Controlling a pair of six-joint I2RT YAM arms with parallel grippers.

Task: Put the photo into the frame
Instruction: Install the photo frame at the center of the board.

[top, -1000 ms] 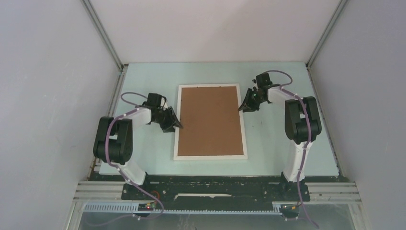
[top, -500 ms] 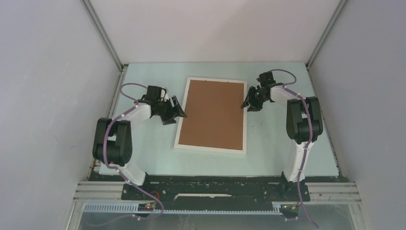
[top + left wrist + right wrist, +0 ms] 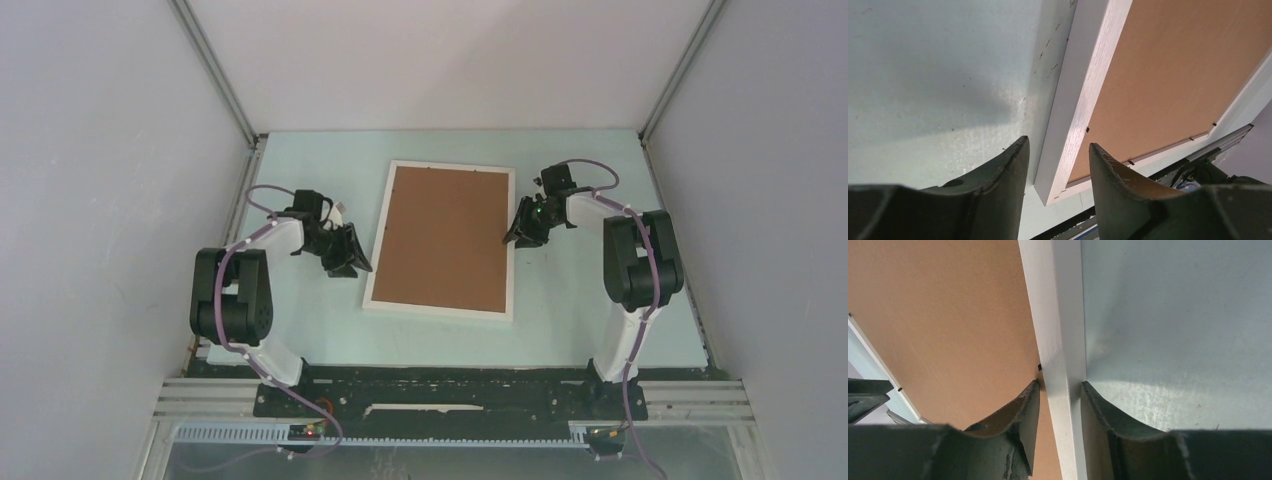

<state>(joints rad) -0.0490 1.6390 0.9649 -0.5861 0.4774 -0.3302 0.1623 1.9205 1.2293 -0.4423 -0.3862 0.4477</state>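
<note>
Board (image 3: 445, 235) lies in frame (image 3: 440, 311); frame on table (image 3: 300, 170)

The pale green table (image 3: 300, 170) carries the white frame (image 3: 440, 310), back up with its brown board (image 3: 445, 235) showing. The frame sits near the middle, slightly askew to the table's edges. Whether it rests fully flat is unclear. Small scuffs mark the surface beside it.

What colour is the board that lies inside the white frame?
The board is plain brown, without pattern; the top view shows it best.
</note>
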